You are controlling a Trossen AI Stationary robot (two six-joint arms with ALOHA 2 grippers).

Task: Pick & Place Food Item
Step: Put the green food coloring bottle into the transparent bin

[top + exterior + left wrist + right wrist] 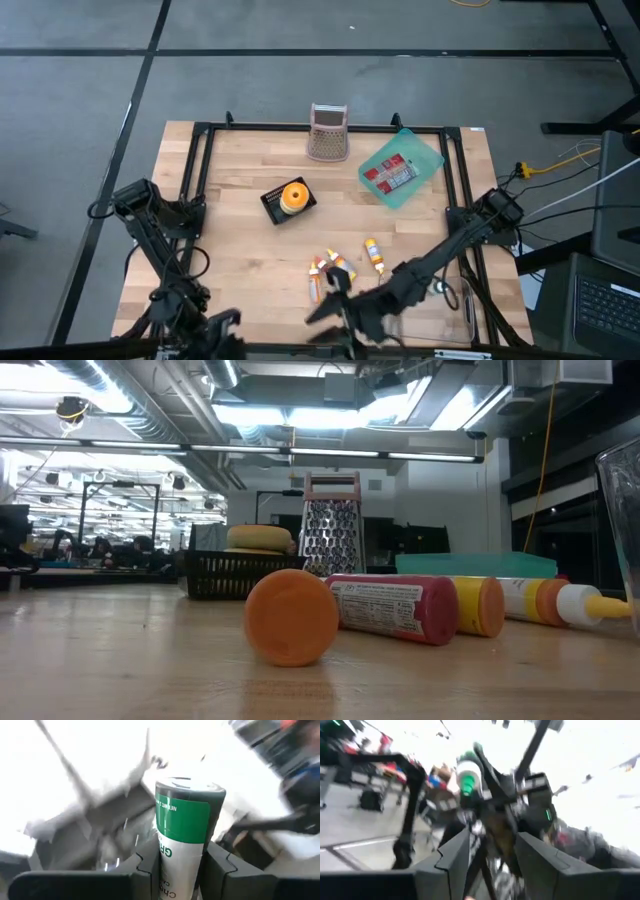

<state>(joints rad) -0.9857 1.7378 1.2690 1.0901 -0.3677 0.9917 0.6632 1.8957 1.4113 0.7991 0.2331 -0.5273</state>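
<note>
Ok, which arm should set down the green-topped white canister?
Left: its claw grips the green-topped white canister, while the right claw stands open and empty.

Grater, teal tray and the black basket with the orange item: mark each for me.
Grater (328, 133), high view, middle of its perforated face.
Teal tray (426, 157), high view, bare corner beside the red packet.
Black basket (272, 204), high view, left rim.

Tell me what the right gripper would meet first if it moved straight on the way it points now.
Probably the left gripper, shut on the green-lidded container, seen straight ahead between the open fingers of the right gripper; depth is unclear.
</note>
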